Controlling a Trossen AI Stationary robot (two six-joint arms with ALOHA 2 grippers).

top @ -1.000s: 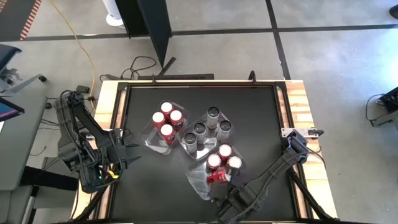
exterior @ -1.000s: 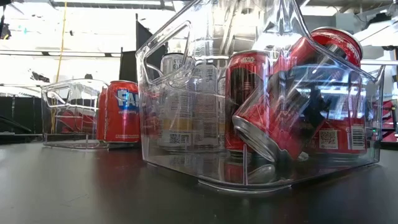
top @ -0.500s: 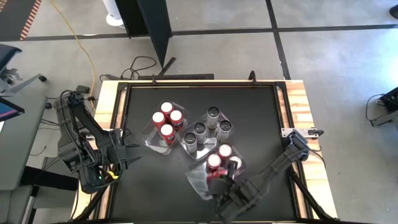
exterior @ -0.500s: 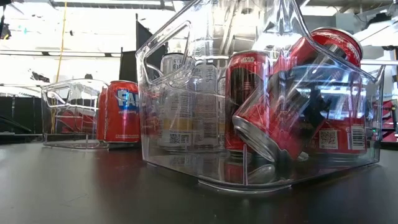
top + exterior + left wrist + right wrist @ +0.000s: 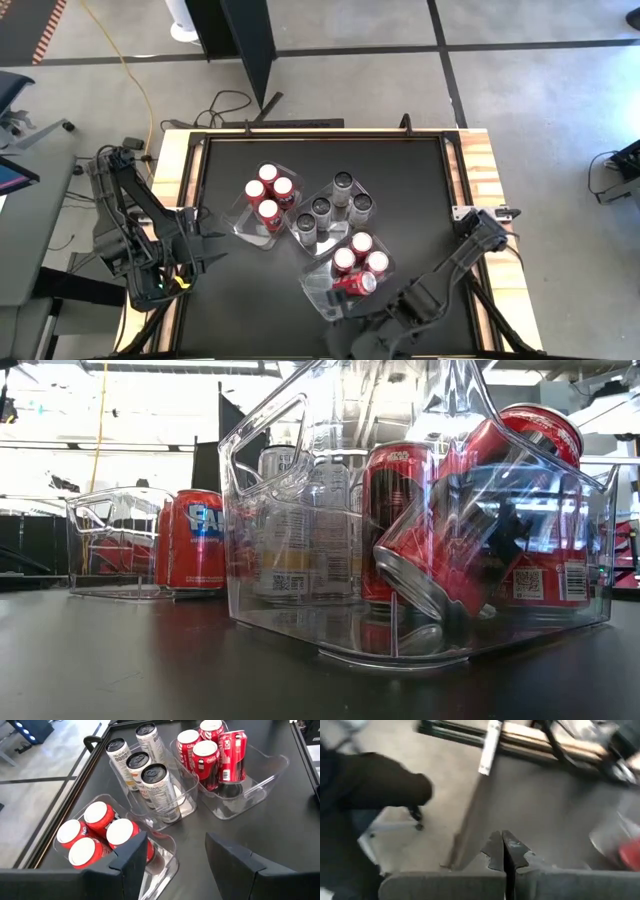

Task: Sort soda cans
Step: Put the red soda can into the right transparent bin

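Note:
Three clear trays stand mid-table. The left tray point(image 5: 243, 222) holds several upright red soda cans point(image 5: 95, 832). The middle tray point(image 5: 187, 807) holds several silver-grey cans point(image 5: 157, 785). The near right tray point(image 5: 270, 770) holds three upright red cans point(image 5: 202, 750) and a fourth red can point(image 5: 470, 525). That can is tilted, its lower end on the tray floor. My right gripper point(image 5: 503, 851) is shut and empty, raised at the table's near edge point(image 5: 348, 335), beside that tray. My left gripper point(image 5: 177, 855) stands open over the table's left edge point(image 5: 205, 245), empty.
Bare black tabletop lies to the right of, behind and to the near left of the trays. A wooden frame point(image 5: 480, 160) borders the table. The right arm point(image 5: 450, 265) slants across the near right corner. Cables point(image 5: 235, 105) lie on the floor behind the table.
My right gripper, shut throughout, has risen from beside the tilted red can and drawn back toward the table's near edge, tipping up and rolling as it went. The tilted can and the trays have stayed where they were.

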